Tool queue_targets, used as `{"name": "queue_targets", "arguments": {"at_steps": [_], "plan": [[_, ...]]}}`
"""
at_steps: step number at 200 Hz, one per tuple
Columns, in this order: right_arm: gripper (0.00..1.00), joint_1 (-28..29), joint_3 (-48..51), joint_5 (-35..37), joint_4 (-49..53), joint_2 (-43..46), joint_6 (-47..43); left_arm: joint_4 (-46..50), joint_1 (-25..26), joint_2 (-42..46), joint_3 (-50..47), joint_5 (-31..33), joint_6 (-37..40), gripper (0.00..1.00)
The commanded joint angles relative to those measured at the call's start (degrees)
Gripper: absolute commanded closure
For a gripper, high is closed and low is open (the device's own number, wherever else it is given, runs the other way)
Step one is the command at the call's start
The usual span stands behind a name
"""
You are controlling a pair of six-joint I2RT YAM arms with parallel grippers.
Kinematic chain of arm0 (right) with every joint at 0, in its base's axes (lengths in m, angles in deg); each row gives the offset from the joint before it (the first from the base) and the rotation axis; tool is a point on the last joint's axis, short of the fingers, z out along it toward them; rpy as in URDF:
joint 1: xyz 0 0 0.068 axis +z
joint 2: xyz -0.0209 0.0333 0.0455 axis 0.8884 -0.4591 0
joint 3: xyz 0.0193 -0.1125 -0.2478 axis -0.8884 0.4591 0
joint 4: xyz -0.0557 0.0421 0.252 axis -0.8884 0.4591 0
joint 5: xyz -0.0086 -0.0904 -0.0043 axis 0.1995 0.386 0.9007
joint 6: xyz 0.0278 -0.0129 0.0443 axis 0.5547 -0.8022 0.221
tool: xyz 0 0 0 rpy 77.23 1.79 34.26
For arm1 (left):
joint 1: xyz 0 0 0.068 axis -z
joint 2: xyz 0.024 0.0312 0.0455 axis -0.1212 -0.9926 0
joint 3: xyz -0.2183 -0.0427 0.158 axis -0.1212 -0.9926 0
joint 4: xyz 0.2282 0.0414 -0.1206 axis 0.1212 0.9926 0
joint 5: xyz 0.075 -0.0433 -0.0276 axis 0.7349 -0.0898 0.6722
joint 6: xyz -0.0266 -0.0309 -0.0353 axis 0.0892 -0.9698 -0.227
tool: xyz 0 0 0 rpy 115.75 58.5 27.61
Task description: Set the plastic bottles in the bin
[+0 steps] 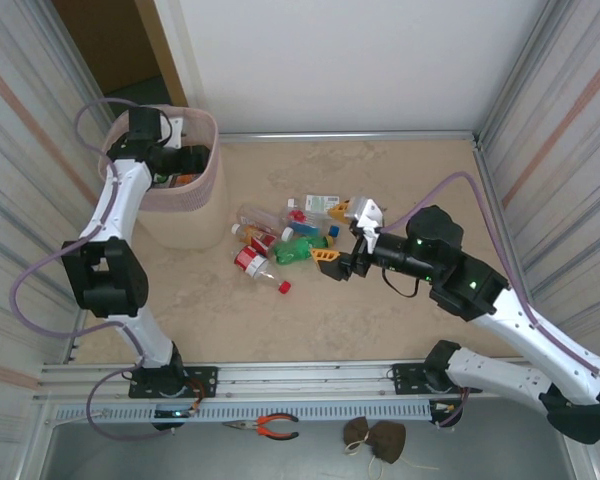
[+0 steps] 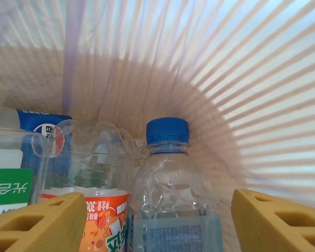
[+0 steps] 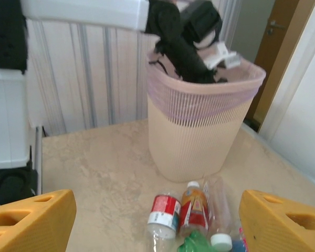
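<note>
Top external: the bin (image 1: 185, 215) stands far left on the table (image 1: 380, 320), with the left hand (image 1: 193, 160) down in its mouth. Loose plastic bottles (image 1: 280, 245) lie mid-table, pointing various ways, beside the spread right hand (image 1: 337, 233).

Left wrist: the fingers (image 2: 37, 223) are spread. Beyond them a blue-capped bottle (image 2: 168, 178) points cap up, and an orange label (image 2: 102, 220) shows "300".

Right wrist: a white-capped bottle (image 3: 194, 205) lies lengthwise, its cap toward the bin.

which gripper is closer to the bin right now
Left. The left gripper is down inside the bin, above bottles lying in it. The right gripper hovers over the loose bottles on the table, apart from the bin.
</note>
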Motion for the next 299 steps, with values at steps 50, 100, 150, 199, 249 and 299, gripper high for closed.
{"name": "queue_targets", "arguments": {"at_steps": [50,100,150,199,249,299], "plan": [[0.2,1.9,2.7,1.4,0.3,-9.4,5.7,-1.0,-0.4,11.3,-0.6,-1.5,0.2,0.2],[0.22,2.8,5.9,0.7,-2.7,-17.5,8.4,-2.2,-0.4,17.1,-3.0,-3.4,-0.9,0.2],[0.24,3.7,8.6,0.8,-5.7,-26.7,10.0,-2.0,-0.5,21.9,-4.5,-5.4,-2.0,0.18],[0.26,3.7,8.7,2.6,-8.0,-36.8,10.9,-2.9,-0.5,26.5,-7.7,-7.0,-2.1,0.17],[0.31,3.9,5.3,0.1,-10.2,-46.8,10.8,-2.9,-0.6,28.1,-8.8,-7.4,-2.2,0.17],[0.36,4.0,3.2,-0.5,-12.0,-52.9,10.4,-3.2,-0.7,29.1,-9.3,-8.1,-2.0,0.17]]}}
